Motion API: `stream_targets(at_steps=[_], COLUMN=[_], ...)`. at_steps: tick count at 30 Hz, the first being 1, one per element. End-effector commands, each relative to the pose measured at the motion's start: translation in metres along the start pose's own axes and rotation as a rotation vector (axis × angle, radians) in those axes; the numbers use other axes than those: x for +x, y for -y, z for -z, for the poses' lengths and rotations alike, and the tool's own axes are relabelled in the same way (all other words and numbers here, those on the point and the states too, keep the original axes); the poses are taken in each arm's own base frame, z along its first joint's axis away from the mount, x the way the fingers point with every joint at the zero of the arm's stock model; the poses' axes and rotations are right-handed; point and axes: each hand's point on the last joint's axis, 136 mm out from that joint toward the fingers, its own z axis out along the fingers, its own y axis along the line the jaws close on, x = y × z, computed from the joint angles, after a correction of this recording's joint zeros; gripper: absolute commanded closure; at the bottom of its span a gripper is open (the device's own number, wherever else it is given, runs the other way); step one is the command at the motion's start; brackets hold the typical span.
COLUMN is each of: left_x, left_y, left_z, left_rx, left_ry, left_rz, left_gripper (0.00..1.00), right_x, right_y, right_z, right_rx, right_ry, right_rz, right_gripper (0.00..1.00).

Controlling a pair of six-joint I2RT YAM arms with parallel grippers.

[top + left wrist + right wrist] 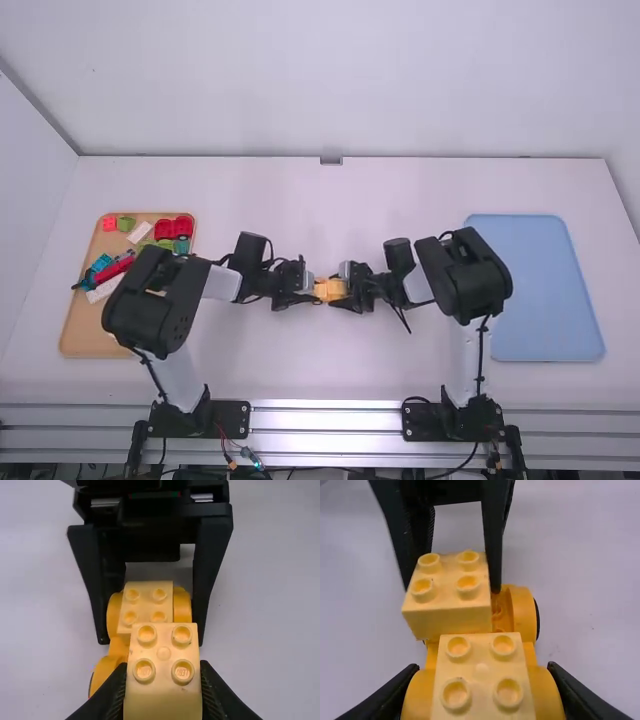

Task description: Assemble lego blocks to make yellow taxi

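In the high view, my left gripper (308, 288) and my right gripper (352, 286) meet over the table's middle at the yellow blocks (328, 290). My left gripper (163, 667) is shut on a yellow two-by-two block (163, 695). That block overlaps one end of the wheeled yellow base, its near wheel (101, 674) uncovered; whether it is seated cannot be told. My right gripper (483, 668) is shut on the base's other end, across its wheels (418, 695), where another yellow block (482, 680) sits on top. The left gripper's block (447, 592) looks offset sideways and slightly turned.
On the left, a tan tray (85, 335) holds several loose pieces, including a red block (174, 228), and the left arm passes over its edge. A blue tray (545, 290) lies at the right, partly under the right arm's elbow.
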Motion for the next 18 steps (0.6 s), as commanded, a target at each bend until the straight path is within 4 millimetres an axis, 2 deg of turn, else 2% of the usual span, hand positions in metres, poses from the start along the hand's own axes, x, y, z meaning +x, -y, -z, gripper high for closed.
stream_targets(at_steps=[1,3,9,14,18], left_x=[-0.001,0.001,-0.003,-0.009,-0.018], left_y=[0.004,-0.001,-0.014,-0.012,-0.015], left_z=[-0.007,-0.006,-0.003,-0.006,-0.001], left_rx=[0.020,0.004,-0.020,-0.001,0.009], left_ry=[-0.007,-0.021,-0.015,-0.003,0.033], left_rz=[-0.023,-0.014,0.028,0.014,0.020], left_gripper=[0.86,0.92,0.87,0.89,0.87], right_x=[0.004,0.006,0.009,0.009,0.010], right_y=[-0.007,-0.009,-0.013,-0.012,-0.010], right_z=[-0.002,-0.002,-0.002,-0.002,-0.002], right_rx=[-0.022,-0.026,-0.041,-0.038,-0.029], right_ry=[0.002,-0.002,-0.013,-0.011,-0.019], right_rz=[-0.020,-0.024,-0.008,-0.004,-0.025], right_gripper=[0.48,0.50,0.52,0.53,0.52])
